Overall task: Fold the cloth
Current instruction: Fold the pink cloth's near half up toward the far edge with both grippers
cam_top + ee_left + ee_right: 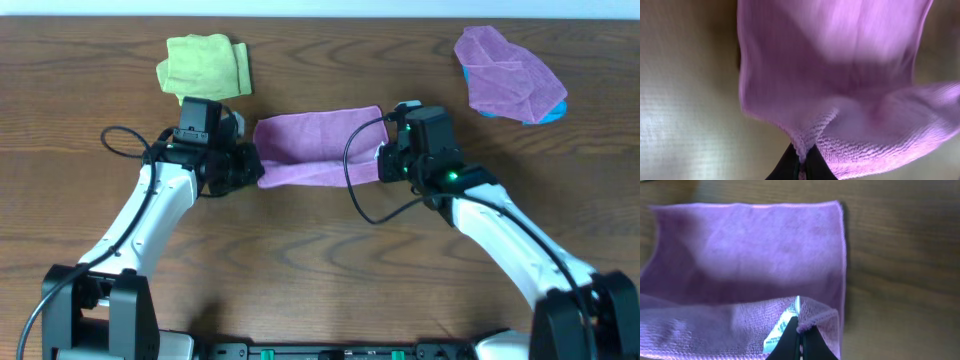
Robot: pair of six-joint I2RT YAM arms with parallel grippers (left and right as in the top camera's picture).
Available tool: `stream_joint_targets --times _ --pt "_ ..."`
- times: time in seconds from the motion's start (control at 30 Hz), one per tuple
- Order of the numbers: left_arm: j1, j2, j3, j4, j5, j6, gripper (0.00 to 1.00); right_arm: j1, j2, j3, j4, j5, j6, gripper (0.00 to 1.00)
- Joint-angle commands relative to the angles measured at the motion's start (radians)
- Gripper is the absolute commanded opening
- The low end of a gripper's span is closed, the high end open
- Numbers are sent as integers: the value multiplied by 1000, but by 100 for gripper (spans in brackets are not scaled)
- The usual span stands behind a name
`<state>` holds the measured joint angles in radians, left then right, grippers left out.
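Between the arms, near side: open wood of counter (320, 260). Left gripper (801, 162) jaws clamped on mid-counter purple cloth (318, 148) at near-left hem (blurred, probably the corner). Right gripper (799, 330) jaws clamped on near-right corner. Beyond, well apart: yellow cloth (205, 66), lilac cloth (508, 75).

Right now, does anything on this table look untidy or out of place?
Only the purple heap at the far right: crumpled and lopsided, with a blue edge sticking out beneath. The middle cloth, pinched by the left gripper and right gripper, is simply half folded.
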<state>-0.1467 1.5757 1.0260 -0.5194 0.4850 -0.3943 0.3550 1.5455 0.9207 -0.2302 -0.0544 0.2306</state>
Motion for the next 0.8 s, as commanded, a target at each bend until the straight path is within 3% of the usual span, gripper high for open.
stream_joint_targets --times 0.0,0.23,0.77 --pt "2 14 2 72 -77 -53 6 -1 54 3 51 51 -11 1" --pt "2 97 2 272 -103 -116 6 -3 158 34 214 96 -37 1" --pt "3 310 9 628 -140 -198 6 -12 426 303 211 145 -143 1"
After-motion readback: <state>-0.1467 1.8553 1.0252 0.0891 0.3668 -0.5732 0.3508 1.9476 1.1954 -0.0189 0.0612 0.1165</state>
